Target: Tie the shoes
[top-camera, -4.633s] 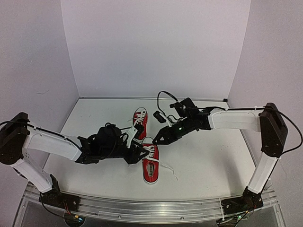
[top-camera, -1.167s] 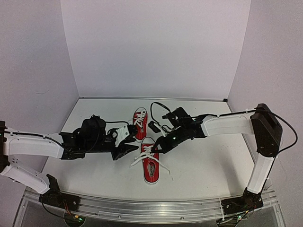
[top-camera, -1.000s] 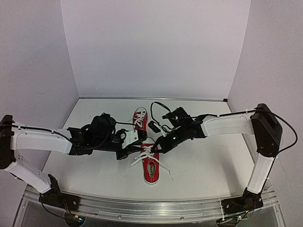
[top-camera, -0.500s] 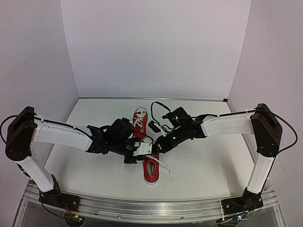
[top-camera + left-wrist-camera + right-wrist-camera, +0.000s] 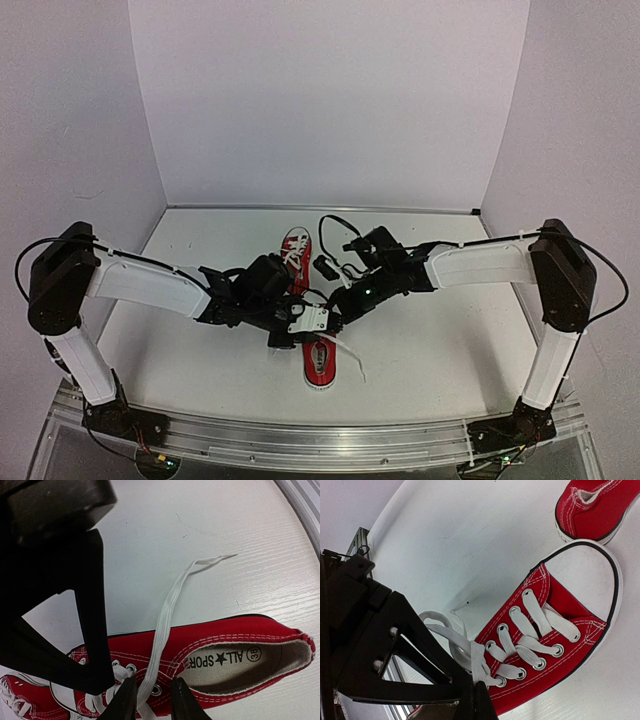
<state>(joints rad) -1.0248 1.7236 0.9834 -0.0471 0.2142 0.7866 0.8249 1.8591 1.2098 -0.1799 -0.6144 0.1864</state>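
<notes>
Right gripper first: its fingers are pressed flat together, pinching a bunched lace loop of flat white cotton tape right where it leaves the top eyelets. The left gripper is only a narrow gap, not clamped. The free lace end, same white tape, runs up between its fingers with daylight on one side, so I'd call that straddling, not gripping. The two tips sit just beside each other over the top of the lacing.

Both are on the near sneaker, a small red canvas low-top with a white rubber sole and toe cap. It lies flat on the white wood-grain table, toe pointing away from the arm bases. Its twin, the far sneaker, sits just beyond that toe cap. I can't tell from here whether that one's tied.

Handling-wise, my guess is the shoe is light and will skate across that smooth tabletop if either lace gets yanked, so pull the laces against each other, not against the shoe. The lace looks limp and floppy, so it will twist and won't hold a loop by itself. I'd grab the free end partway along, close to the eyelet, squeezing across the flat face so it can't slide out edge-on.
</notes>
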